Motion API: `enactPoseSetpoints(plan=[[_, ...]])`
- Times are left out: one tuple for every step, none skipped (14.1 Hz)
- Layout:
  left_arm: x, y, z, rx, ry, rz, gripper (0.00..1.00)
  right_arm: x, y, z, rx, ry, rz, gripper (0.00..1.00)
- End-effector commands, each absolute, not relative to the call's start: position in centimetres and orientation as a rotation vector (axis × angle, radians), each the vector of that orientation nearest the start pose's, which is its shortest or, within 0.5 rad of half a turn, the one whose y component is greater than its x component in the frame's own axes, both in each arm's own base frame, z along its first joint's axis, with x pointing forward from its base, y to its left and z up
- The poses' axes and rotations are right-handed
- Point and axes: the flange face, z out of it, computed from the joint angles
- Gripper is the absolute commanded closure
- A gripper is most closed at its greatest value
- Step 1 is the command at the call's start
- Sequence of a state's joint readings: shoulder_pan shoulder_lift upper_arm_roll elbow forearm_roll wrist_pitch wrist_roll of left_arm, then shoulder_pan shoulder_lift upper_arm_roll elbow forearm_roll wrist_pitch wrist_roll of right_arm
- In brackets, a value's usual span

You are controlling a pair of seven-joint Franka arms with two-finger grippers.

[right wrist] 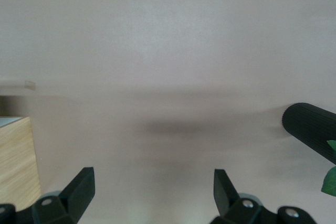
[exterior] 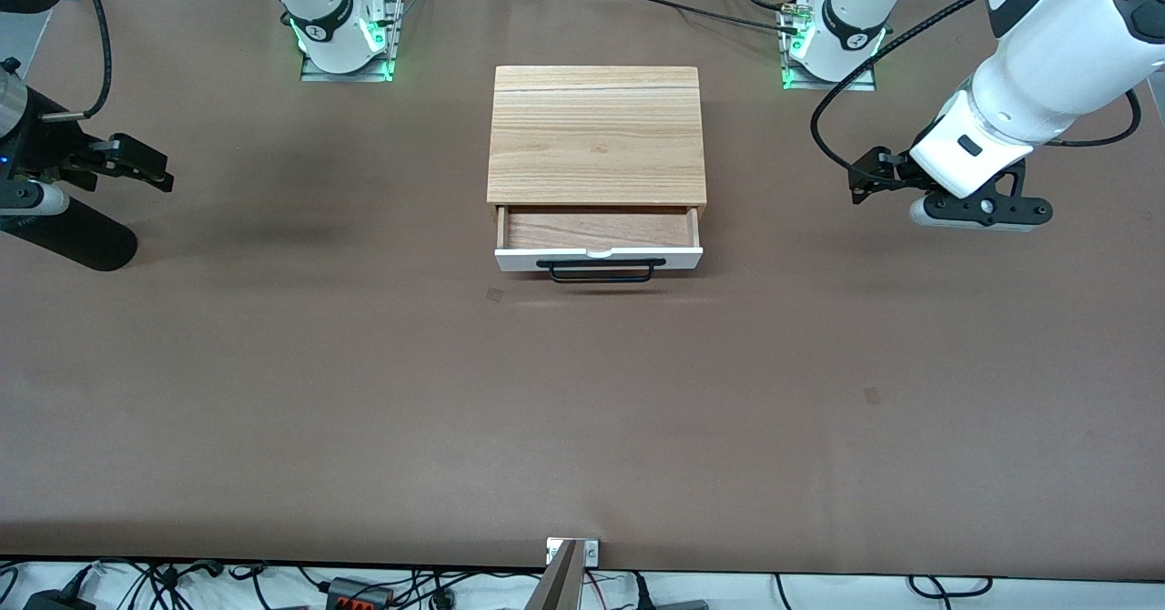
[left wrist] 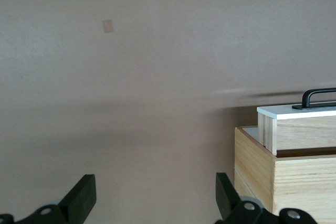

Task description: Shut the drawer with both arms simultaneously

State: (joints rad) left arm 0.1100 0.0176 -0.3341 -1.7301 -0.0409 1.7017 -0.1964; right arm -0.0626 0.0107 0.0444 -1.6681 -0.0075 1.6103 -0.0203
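The drawer [exterior: 598, 229] stands partly pulled out of the light oak cabinet [exterior: 597, 132] in the middle of the table. It has a white front panel, a black bar handle [exterior: 601, 269] and a reddish-brown wood floor. My left gripper [exterior: 860, 180] hangs open and empty above the table toward the left arm's end, apart from the cabinet. Its wrist view shows the open fingers [left wrist: 84, 196], the drawer's side [left wrist: 302, 129] and the handle [left wrist: 319, 97]. My right gripper [exterior: 146, 166] hangs open and empty toward the right arm's end. Its wrist view shows its open fingers [right wrist: 81, 188] and a cabinet corner [right wrist: 16, 161].
The brown table mat [exterior: 364, 391] spreads bare around the cabinet. A black ribbed cylinder [exterior: 77, 235] sits under the right arm's wrist and shows in the right wrist view [right wrist: 311, 129]. The arm bases [exterior: 341, 32] stand at the table's edge farthest from the front camera.
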Motion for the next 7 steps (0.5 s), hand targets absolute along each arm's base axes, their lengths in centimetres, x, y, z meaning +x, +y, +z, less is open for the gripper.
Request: enactPoseSetpoints(plan=[[54.54, -12.88, 55.47, -3.168, 0.026, 0.081, 0.00, 55.40, -1.00, 57.55, -3.145, 0.016, 0.104, 0.00], [54.60, -12.97, 55.90, -3.168, 0.036, 0.066, 0.00, 55.40, -1.00, 57.55, -3.145, 0.016, 0.104, 0.00], [54.77, -12.96, 55.73, -3.170, 0.036, 0.071, 0.00, 55.41, -1.00, 57.62, -3.145, 0.016, 0.101, 0.00], [54.85, -12.96, 55.64, -3.170, 0.036, 0.073, 0.00, 55.41, -1.00, 57.62, -3.145, 0.016, 0.101, 0.00], [54.85, -12.96, 55.64, -3.170, 0.036, 0.073, 0.00, 55.41, -1.00, 57.62, -3.145, 0.016, 0.101, 0.00], [54.88, -12.95, 55.56, -3.171, 0.036, 0.076, 0.00, 55.41, -1.00, 57.62, -3.145, 0.011, 0.101, 0.00], [55.01, -13.11, 55.32, -3.172, 0.041, 0.081, 0.00, 55.51, -1.10, 57.54, -3.146, -0.013, 0.102, 0.00]])
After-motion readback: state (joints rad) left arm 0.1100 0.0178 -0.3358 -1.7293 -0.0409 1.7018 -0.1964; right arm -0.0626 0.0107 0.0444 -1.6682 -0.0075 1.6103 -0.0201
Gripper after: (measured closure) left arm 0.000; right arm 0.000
